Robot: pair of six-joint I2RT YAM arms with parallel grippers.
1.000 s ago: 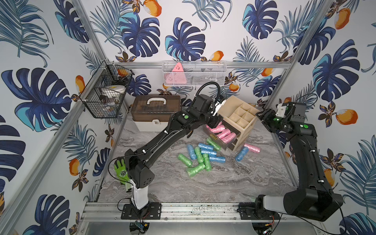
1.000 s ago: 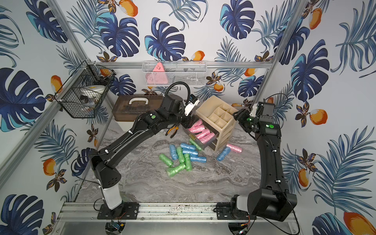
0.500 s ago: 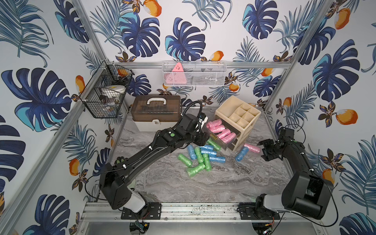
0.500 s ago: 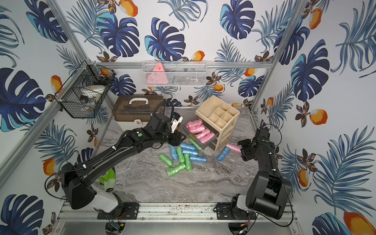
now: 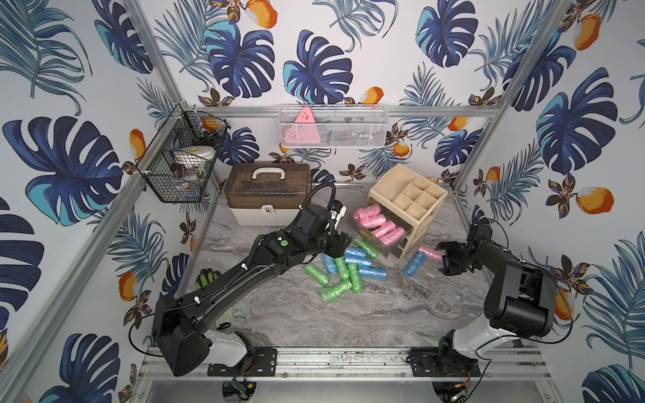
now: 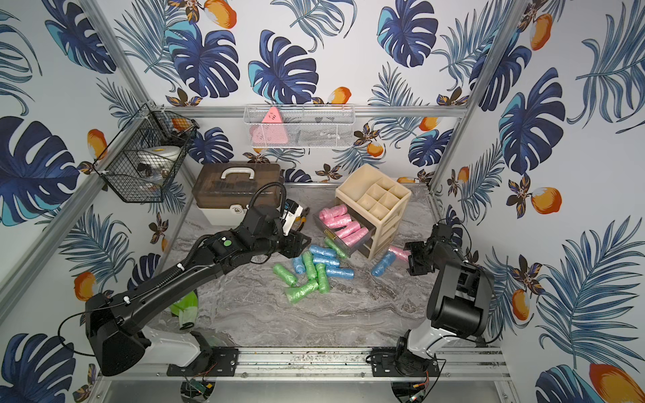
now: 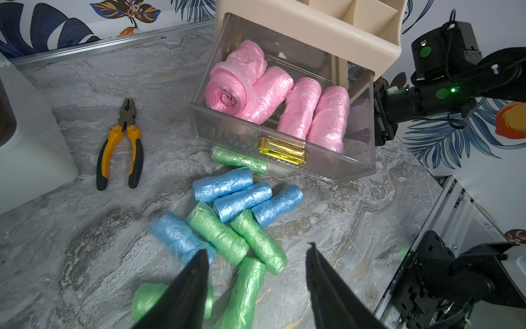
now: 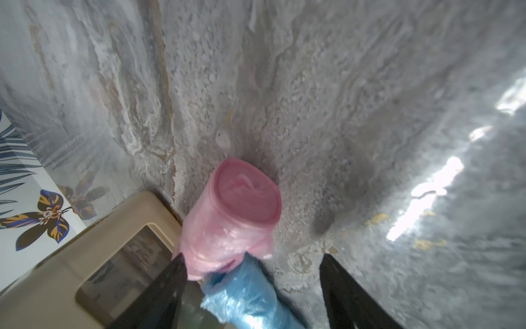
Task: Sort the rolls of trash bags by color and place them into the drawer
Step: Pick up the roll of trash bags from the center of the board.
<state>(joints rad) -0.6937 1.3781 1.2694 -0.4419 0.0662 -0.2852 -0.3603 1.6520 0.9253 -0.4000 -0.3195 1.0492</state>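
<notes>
Several pink rolls of trash bags [image 7: 273, 94] lie in the open clear drawer [image 7: 227, 134] of the beige organizer [image 5: 408, 195]. Green rolls [image 5: 335, 289] and blue rolls [image 5: 359, 261] lie mixed in a pile on the marble table in front of it. My left gripper [image 7: 257, 247] hovers open over the near end of that pile, holding nothing. To the right of the organizer lie one pink roll [image 8: 233, 216] and one blue roll [image 8: 244, 293]. My right gripper [image 8: 253, 256] is low over them and open. The pink roll sits against one finger; the blue roll lies between the fingers.
A brown toolbox [image 5: 267, 190] stands at the back left, with yellow-handled pliers [image 7: 121, 142] beside it. A green glove [image 6: 185, 307] lies under the left arm. A black wire basket [image 5: 185, 164] and a white mesh basket [image 5: 331, 127] hang on the walls.
Both arms came down from beside the organizer. The left gripper lowered a little toward the pile of rolls. The right arm swung to the table right of the organizer and its jaws widened.
</notes>
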